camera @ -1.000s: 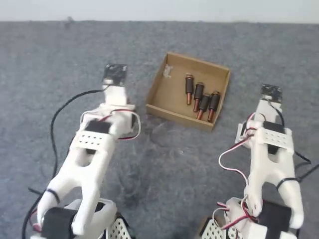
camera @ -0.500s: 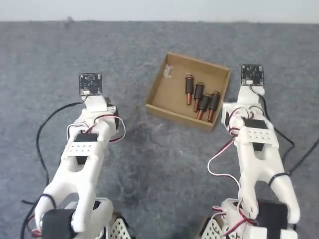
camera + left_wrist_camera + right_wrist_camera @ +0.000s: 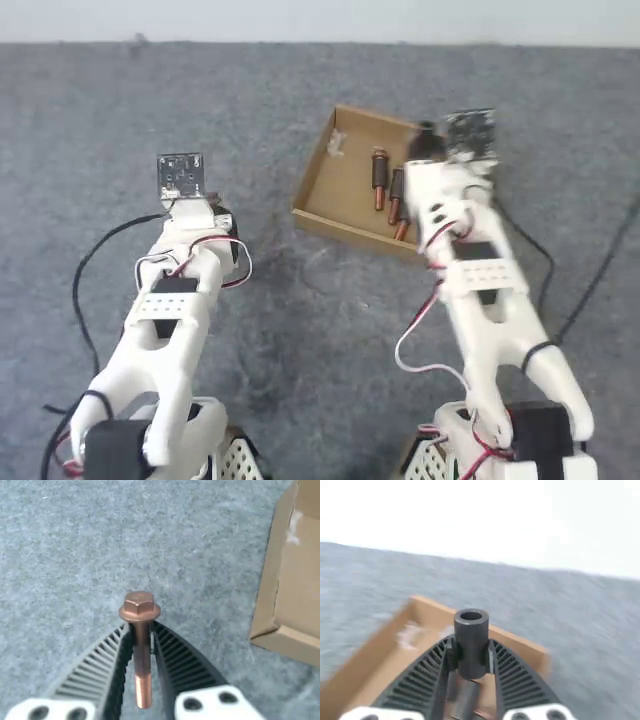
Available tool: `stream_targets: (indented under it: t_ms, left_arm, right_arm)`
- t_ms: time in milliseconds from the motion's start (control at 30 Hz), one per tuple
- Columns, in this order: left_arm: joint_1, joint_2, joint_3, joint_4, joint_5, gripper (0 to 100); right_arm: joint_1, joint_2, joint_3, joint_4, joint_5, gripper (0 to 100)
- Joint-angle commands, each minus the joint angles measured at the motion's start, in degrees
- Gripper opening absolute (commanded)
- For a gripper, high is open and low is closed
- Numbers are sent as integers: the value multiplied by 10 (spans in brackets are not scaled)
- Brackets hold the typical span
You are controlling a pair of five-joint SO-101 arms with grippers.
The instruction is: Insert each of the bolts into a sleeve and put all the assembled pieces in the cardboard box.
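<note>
At nine o'clock from the open brown cardboard box [image 3: 318, 190], the left gripper [image 3: 141, 632] is clamped on a copper hex-head bolt [image 3: 139, 609]. Over the box's two o'clock corner, the right gripper [image 3: 471, 652] pinches a dark grey cylindrical sleeve [image 3: 471, 630].

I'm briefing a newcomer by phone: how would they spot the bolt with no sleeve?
Find the cardboard box on the grey carpet; the left gripper hangs beside it. That gripper clamps the bolt: bare copper, hex head, no black sleeve, unlike the assembled pieces in the box.
</note>
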Motion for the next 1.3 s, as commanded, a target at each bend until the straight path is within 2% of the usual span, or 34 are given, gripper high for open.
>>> stream_targets:
  t_ms: [0,200,433,700,933,1100,1267]
  left_arm:
    - [1,-29,-5,-23,4,12]
    - [1,-29,-5,-24,4,12]
    - [1,-29,-5,-24,4,12]
    - [1,-29,-5,-24,4,12]
    - [3,-29,-5,-24,4,12]
    - [12,-29,-4,-24,4,12]
    - [12,-29,-4,-24,4,12]
  right_arm:
    - [-74,-4,44,-126,-5,7]
    - [-183,-10,171,-260,-5,7]
    - [-249,-10,320,-402,-5,7]
    - [-257,-6,423,-499,-5,7]
    - [-255,-2,423,-540,-7,6]
    - [-254,-1,423,-560,-56,6]
    - [-236,8,423,-566,-61,6]
